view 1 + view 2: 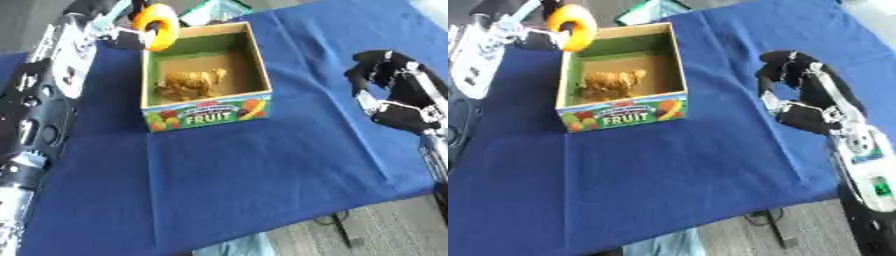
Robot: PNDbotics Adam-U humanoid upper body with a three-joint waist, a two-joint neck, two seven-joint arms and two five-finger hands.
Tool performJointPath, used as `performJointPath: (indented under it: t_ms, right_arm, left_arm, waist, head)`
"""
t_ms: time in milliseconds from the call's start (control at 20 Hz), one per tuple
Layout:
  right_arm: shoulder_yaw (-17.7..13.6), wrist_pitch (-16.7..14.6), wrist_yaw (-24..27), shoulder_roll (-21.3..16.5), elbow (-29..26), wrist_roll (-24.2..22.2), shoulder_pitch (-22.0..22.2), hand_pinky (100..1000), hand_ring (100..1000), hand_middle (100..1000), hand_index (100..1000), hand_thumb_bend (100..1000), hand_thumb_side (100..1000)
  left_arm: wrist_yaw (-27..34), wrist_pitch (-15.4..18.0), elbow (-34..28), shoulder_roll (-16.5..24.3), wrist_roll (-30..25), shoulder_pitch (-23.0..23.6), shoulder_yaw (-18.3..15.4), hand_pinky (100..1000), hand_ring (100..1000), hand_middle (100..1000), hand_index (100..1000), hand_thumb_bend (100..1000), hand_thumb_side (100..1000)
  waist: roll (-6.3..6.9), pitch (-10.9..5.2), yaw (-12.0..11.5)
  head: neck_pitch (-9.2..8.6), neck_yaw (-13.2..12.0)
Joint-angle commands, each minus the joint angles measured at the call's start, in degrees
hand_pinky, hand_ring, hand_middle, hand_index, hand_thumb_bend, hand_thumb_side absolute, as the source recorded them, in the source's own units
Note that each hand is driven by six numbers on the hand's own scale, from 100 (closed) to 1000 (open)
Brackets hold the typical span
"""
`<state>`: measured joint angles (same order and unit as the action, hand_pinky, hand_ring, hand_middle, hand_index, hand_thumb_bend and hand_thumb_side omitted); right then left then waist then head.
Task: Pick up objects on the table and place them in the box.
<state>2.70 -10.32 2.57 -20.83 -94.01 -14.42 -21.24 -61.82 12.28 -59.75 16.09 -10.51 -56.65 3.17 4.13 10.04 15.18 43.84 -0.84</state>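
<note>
An open cardboard box (208, 114) marked FRUIT stands on the blue cloth, and a brown toy animal (192, 82) lies inside it. An orange-yellow ring (159, 26) hangs at the box's far left corner, just over the rim. My left hand (125, 35) is shut on it from the left, mostly in plain view beside the ring. My right hand (796, 95) hovers over the cloth to the right of the box, its fingers curled and holding nothing.
The blue cloth (236, 170) covers the table, with its front edge at the lower right and grey floor beyond. A teal and white thing (214, 11) lies behind the box. My left arm (44, 100) runs along the left side.
</note>
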Motion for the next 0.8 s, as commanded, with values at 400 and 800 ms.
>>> performJointPath:
  t_ms: [400, 800]
  right_arm:
    - [0.20, -0.06, 0.23, -0.14, -0.65, -0.70, -1.07, 722, 706, 579, 769, 100, 100]
    - [0.14, -0.04, 0.21, -0.07, -0.61, -0.81, -1.02, 722, 706, 579, 769, 100, 100]
  left_arm:
    - [-1.75, 0.42, 3.44, -3.41, 3.63, 0.26, 1.20, 673, 495, 415, 575, 100, 149]
    - [-2.23, 0.39, 5.11, -4.63, 2.89, 1.51, 1.81, 681, 532, 496, 659, 150, 114]
  waist:
    - [-0.15, -0.23, 0.69]
    - [-0.05, -0.01, 0.61]
  head:
    - [0.28, -0.68]
    - [0.28, -0.74]
